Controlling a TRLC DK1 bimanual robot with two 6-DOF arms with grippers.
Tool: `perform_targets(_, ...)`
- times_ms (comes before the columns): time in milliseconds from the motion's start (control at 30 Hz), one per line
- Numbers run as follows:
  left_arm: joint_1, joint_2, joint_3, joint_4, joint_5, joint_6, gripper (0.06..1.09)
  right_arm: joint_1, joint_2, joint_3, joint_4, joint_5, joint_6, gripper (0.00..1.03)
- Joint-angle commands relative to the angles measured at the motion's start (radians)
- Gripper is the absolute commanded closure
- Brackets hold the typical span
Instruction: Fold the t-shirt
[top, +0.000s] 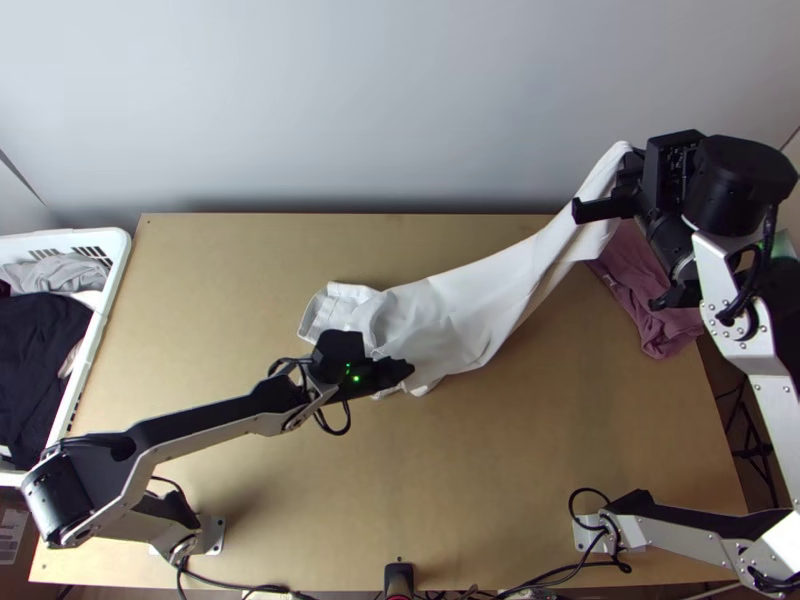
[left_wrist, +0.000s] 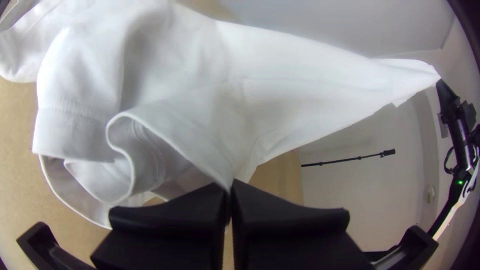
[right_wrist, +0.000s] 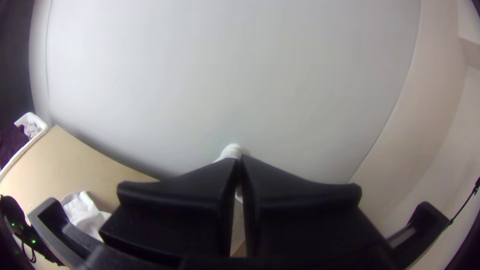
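My right gripper (top: 628, 165) is raised at the table's far right, shut on one end of the white t-shirt (top: 470, 300). From there the cloth slopes down leftward, stretched, to a bunched part with loose folds near the middle of the table. At that bunched part's near side is my left gripper (top: 408, 368). In the left wrist view, my left gripper (left_wrist: 230, 185) is shut on an edge of the t-shirt (left_wrist: 185, 110). The right wrist view has my right gripper (right_wrist: 240, 160) with its fingers together on a bit of white cloth (right_wrist: 231, 151).
A white basket (top: 115, 262) with dark and grey clothes stands at the left edge of the table (top: 240, 260). A folded-looking mauve cloth (top: 650, 290) lies at the right edge, below the right gripper. A pale wall (top: 380, 100) rises behind the table.
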Motion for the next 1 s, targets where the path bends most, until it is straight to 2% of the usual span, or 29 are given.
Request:
perform_targets(0, 0.045, -0.047, 0.031, -0.063, 0.049, 0.035, 1.05, -0.001, 0.002, -0.014, 0.008, 0.001, -0.001, 1.0)
perform_targets(300, 0.174, -0.18, 0.226, -0.269, 0.093, 0.098, 1.05, -0.001, -0.002, -0.005, 0.025, 0.001, -0.008, 1.0)
perform_targets(367, 0.197, -0.214, 0.301, -0.341, 0.097, 0.176, 1.05, -0.001, -0.003, 0.002, 0.031, 0.001, -0.013, 1.0)
perform_targets(467, 0.269, -0.268, 0.415, -0.418, 0.1, 0.225, 1.05, -0.016, -0.008, 0.019, 0.048, 0.001, -0.007, 1.0)
perform_targets(700, 0.613, -0.324, 0.732, -0.605, 0.279, 0.202, 1.05, -0.14, 0.011, 0.129, 0.094, 0.001, 0.007, 1.0)
perform_targets(900, 0.866, -0.304, 1.025, -0.735, 0.347, 0.2, 1.05, -0.192, 0.029, 0.259, 0.091, -0.001, -0.001, 1.0)
perform_targets(967, 0.941, -0.291, 1.113, -0.754, 0.365, 0.165, 1.05, -0.2, 0.038, 0.31, 0.091, -0.002, 0.005, 1.0)
